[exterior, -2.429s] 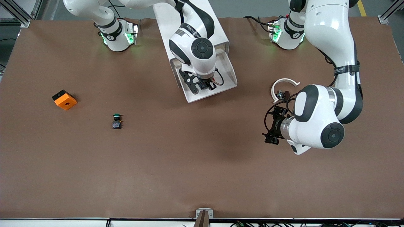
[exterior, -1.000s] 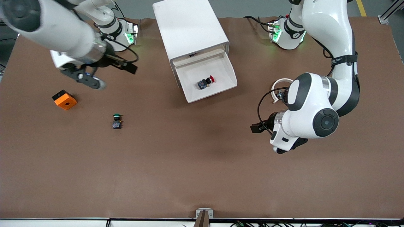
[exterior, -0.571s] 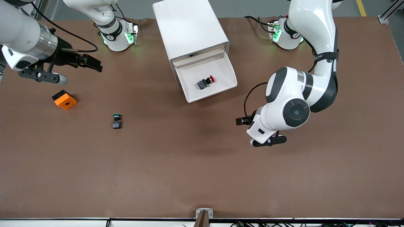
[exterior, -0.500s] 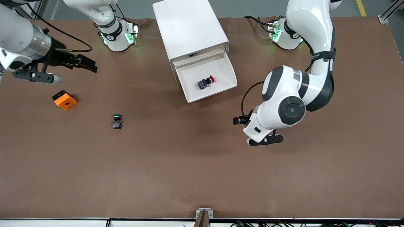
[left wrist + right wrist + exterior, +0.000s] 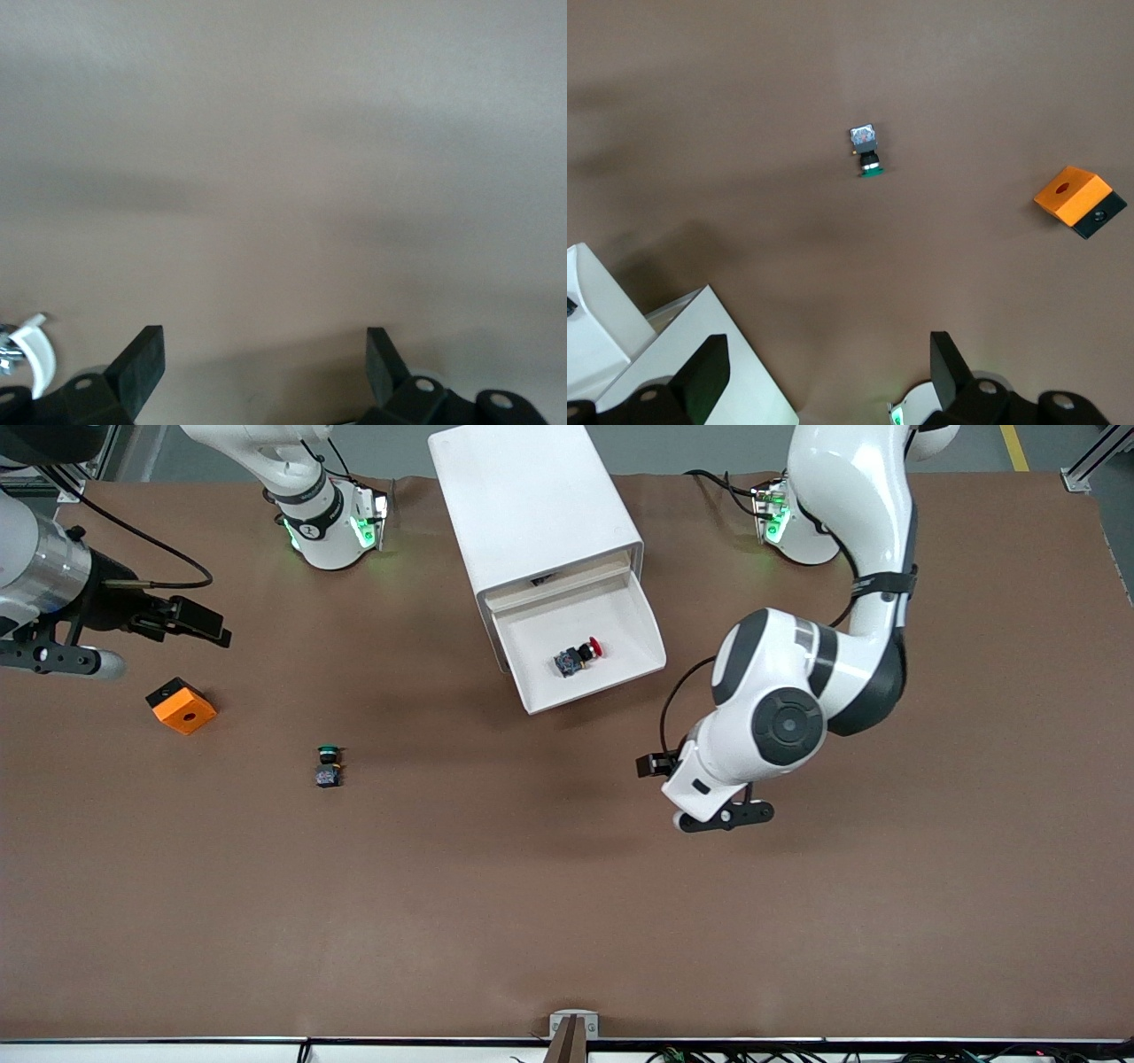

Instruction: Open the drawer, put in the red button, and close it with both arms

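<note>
Two buttons: green button [image 5: 328, 765] on table [image 5: 496, 921] w/ orange block [image 5: 181, 706]; red button [image 5: 578, 657] lies in open drawer [image 5: 620, 615] of cabinet [image 5: 532, 505]. My left gripper [image 5: 654, 765] near drawer front, right gripper [image 5: 205, 622] above block; both spread wide, holding nothing.

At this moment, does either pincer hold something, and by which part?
No. The left pincer and the right pincer are open and hold nothing. The red button lies in the open drawer.
</note>
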Controlling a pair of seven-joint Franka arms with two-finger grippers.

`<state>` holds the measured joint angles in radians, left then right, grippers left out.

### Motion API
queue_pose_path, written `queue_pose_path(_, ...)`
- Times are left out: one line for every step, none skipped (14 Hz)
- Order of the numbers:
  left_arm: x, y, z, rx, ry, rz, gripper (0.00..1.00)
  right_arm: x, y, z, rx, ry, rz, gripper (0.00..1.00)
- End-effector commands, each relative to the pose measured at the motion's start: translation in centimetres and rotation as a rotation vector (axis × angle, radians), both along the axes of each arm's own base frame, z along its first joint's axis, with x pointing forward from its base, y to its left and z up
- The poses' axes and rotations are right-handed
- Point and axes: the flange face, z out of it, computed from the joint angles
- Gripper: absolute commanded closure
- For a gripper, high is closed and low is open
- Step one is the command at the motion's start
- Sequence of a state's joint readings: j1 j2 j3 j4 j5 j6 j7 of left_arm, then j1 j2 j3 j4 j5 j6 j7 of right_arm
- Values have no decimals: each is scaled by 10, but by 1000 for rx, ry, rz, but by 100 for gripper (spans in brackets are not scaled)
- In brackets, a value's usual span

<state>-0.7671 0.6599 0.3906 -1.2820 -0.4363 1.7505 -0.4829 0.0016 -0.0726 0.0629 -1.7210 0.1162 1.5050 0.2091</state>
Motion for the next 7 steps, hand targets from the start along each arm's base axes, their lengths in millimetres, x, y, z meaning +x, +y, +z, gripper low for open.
queue_pose_path(-11, -14, -16, 4, -6, 31, 0, -29, 4, -1, -40, -74, 22, 0)
queue_pose_path(-18, -21, -22, -1, 7, 26, 0, -29, 4, 0, -40, -75, 23, 0)
queue_pose_path(-32, -37, -33, 1, 24, 3, 0, -29, 3, 2, -41, -80, 30, 0)
queue_pose_path(-50, -51, -39, 9, 28, -13, 0, -28, -2, 4, -40, -84, 54, 0)
queue_pose_path(-61, -54, -34, 0, 26, -19, 0, -28, -7, 8, -37, -92, 66, 0)
queue_pose_path(-67, -50, -34, -10, 22, -11, 0, -27, -16, 14, -36, -98, 53, 0)
queue_pose_path(-75, -48, -40, -10, 19, -8, 0, -27, -18, 22, -38, -103, 50, 0)
